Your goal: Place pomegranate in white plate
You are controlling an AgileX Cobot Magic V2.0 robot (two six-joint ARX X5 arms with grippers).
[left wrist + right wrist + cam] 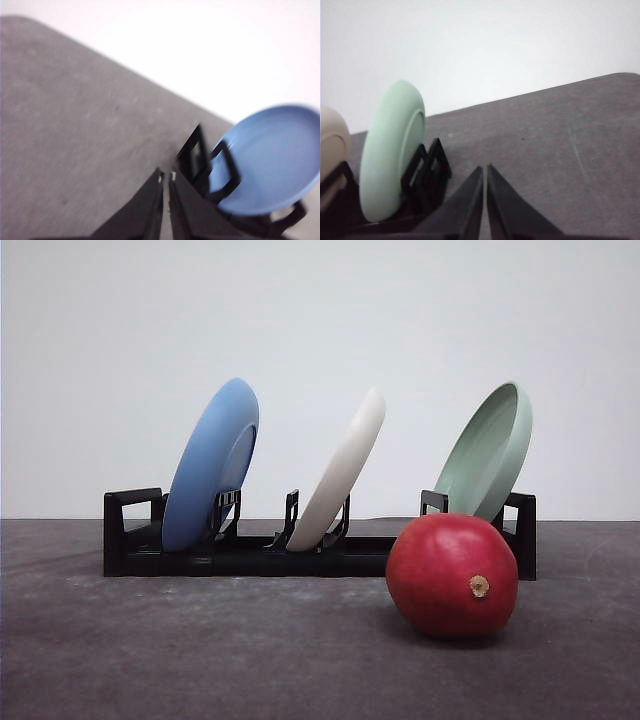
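Observation:
The deep red pomegranate (452, 576) lies on the dark table in front of the right end of a black rack (250, 555), its tan stem nub facing me. The white plate (340, 472) stands on edge in the rack's middle slot, leaning right; its cream rim (331, 145) also edges the right wrist view. My left gripper (166, 176) is shut, its tips close to the rack end that holds the blue plate (267, 162). My right gripper (485, 169) is shut too, over bare table beside the pale green plate (390, 150).
The blue plate (212, 465) leans in the rack's left slot and the pale green plate (487, 452) in the right one, just behind the fruit. Grey tabletop (200, 650) stretches in front of the rack. A plain white wall stands behind.

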